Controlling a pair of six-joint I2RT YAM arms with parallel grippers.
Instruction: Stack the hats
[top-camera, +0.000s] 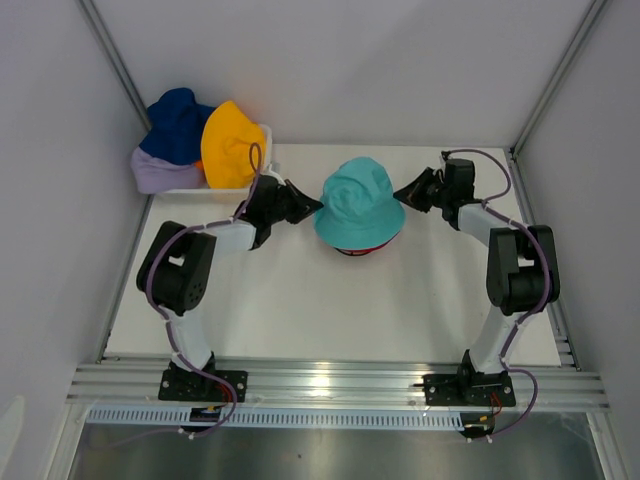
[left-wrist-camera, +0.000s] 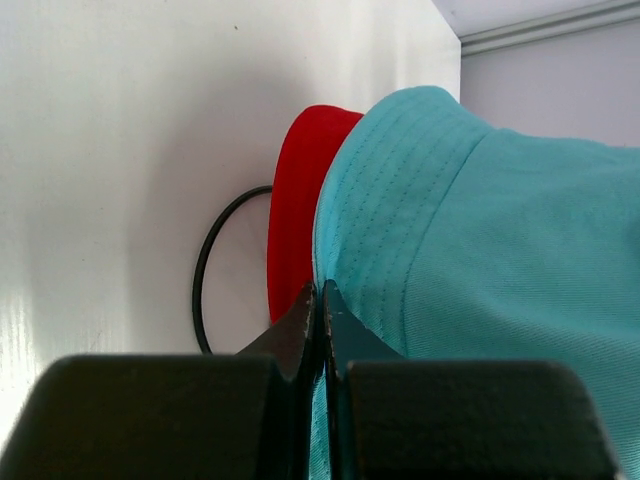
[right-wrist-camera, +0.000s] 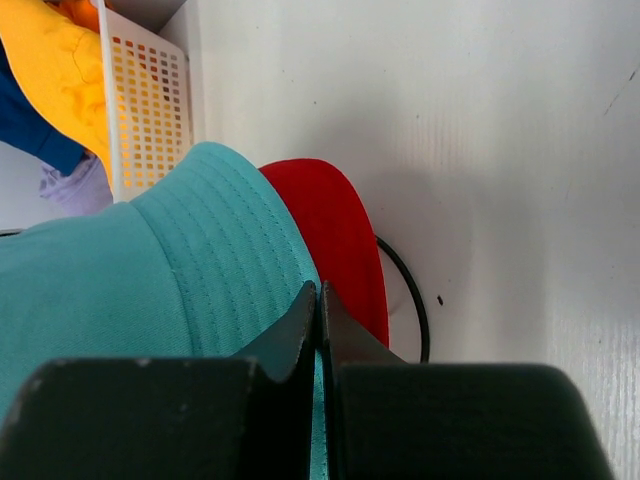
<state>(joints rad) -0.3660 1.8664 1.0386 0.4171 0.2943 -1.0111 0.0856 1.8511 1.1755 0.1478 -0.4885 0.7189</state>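
Left hand (top-camera: 318, 207) and right hand (top-camera: 399, 193) pinch teal hat (top-camera: 358, 203).

Teal hat (top-camera: 360, 200), brim with rows of matching stitching; red hat (left-wrist-camera: 295, 200); yellow hat (top-camera: 230, 145); navy hat (top-camera: 178, 125); lavender hat (top-camera: 158, 172), all plain. Basket (right-wrist-camera: 150, 100) white lattice; wire ring (left-wrist-camera: 203, 270) black; table (top-camera: 300, 310) white. Left gripper (top-camera: 318, 207) and right gripper (top-camera: 398, 195) black; arms (top-camera: 515, 265) black and white; cables (top-camera: 478, 152) purple
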